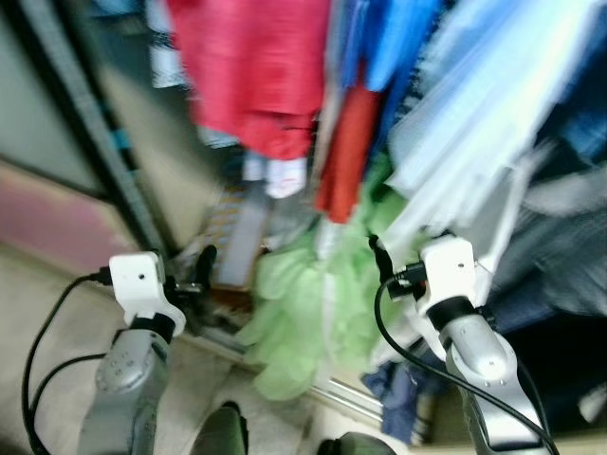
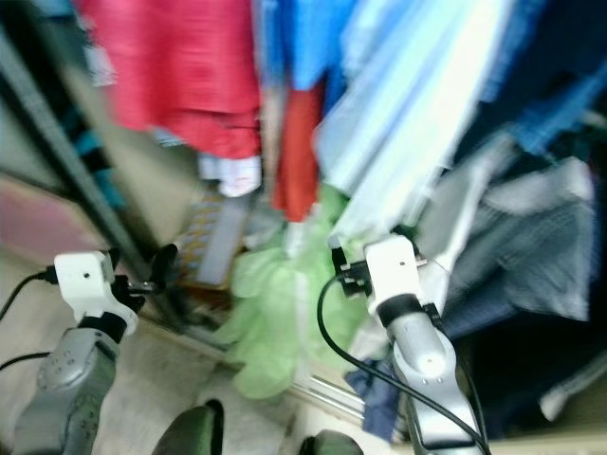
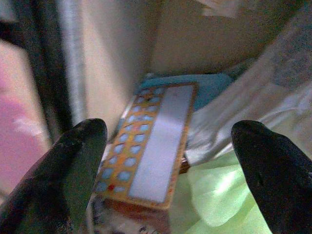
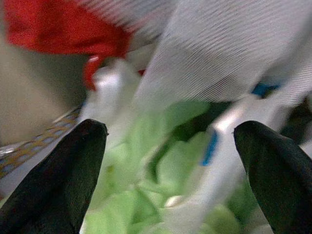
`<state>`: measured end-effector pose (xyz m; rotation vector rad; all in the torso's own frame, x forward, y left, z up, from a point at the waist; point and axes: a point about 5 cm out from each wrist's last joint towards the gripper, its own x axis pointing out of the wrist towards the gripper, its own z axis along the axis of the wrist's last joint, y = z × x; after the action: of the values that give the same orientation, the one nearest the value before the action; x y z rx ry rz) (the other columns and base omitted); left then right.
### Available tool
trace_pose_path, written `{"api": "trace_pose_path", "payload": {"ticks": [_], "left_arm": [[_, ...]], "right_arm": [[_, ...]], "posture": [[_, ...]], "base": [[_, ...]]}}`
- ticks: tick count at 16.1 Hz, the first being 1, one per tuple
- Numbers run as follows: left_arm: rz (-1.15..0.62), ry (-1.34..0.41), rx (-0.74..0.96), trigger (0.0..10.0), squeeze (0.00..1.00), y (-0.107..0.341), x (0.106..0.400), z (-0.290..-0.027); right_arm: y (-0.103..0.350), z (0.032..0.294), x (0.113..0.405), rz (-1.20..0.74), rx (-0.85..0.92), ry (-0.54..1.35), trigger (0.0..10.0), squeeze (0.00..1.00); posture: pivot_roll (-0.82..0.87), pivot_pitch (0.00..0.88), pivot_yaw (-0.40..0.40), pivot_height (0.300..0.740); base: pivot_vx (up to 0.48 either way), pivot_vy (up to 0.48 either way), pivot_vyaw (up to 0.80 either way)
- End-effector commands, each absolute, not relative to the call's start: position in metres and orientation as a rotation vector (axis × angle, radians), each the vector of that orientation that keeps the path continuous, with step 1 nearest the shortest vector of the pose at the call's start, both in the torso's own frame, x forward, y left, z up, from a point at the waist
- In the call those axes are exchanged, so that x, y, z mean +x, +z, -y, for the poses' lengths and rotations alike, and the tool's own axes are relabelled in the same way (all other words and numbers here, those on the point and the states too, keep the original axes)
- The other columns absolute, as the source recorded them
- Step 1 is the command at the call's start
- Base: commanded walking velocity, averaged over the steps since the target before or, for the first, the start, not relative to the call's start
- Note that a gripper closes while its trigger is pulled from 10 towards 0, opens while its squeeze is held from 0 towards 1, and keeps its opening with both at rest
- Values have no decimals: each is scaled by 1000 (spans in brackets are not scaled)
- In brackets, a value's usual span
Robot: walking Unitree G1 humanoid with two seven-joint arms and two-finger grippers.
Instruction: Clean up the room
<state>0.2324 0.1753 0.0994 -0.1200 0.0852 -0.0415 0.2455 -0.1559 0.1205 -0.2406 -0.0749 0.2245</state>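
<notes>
- Between the left gripper's [image 3: 165,161] widely parted, empty fingers lies one flat orange-bordered box [image 3: 146,146] with blue dots, leaning by the closet wall [image 3: 117,73].
- Ahead of the right gripper [image 4: 168,161], equally wide open and empty, sits one crumpled light-green cloth [image 1: 303,313], apart from both grippers.
- Above hang a red garment [image 1: 251,66], a narrower red piece [image 1: 346,156] and pale-blue clothes [image 1: 493,104], blurred.
- One dark door frame [image 1: 95,142] stands left.

Closet floor [image 1: 142,161], centre frame, blurred: pale green cloth [image 1: 303,313] heaped on it; flat patterned box [image 3: 146,146] lies beside the cloth, toward my left.
</notes>
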Motion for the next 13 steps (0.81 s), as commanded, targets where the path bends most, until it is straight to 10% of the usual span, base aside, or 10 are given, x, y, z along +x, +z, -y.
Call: {"api": "trace_pose_path", "payload": {"ticks": [1,13], "left_arm": [[-111,-34,-93,10000,0,92,229,-176],[-164,195,-50,10000,0,74,224,-200]], "right_arm": [[117,160,244,64,-236,222,10000,0],[103,164,251,37,-166,182,10000,0]], "posture": [[11,128,-92,740],[37,62,-79,740]], "base": [[0,0,800],[0,0,800]]}}
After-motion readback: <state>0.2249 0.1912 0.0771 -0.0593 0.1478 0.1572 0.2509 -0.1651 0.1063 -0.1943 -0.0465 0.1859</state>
